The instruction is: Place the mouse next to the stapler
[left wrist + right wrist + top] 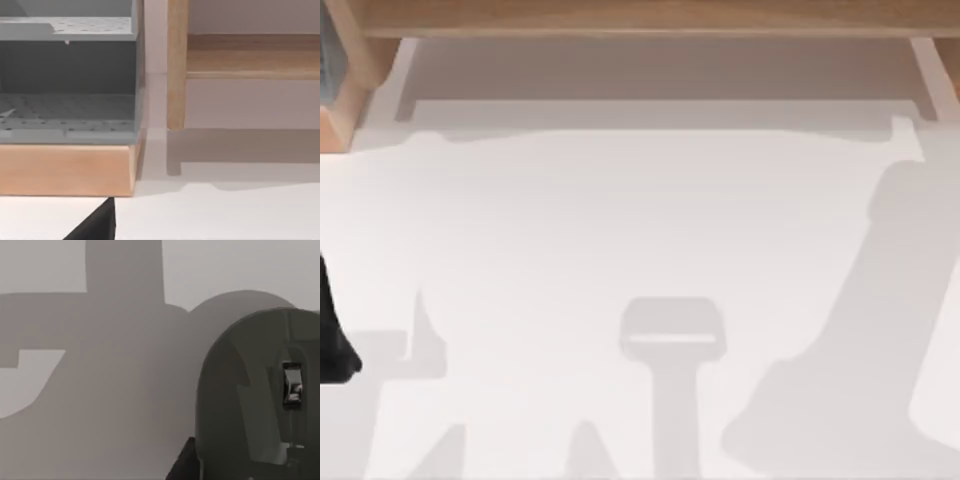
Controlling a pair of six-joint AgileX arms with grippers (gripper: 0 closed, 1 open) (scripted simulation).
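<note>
While the mouse (260, 400) sits big and dark right under the right wrist camera on the white worktop (620, 220), I cannot tell if the right claw is apart or together. To do well, it should come down slow and straight, hold both sides, then lift gently.
</note>
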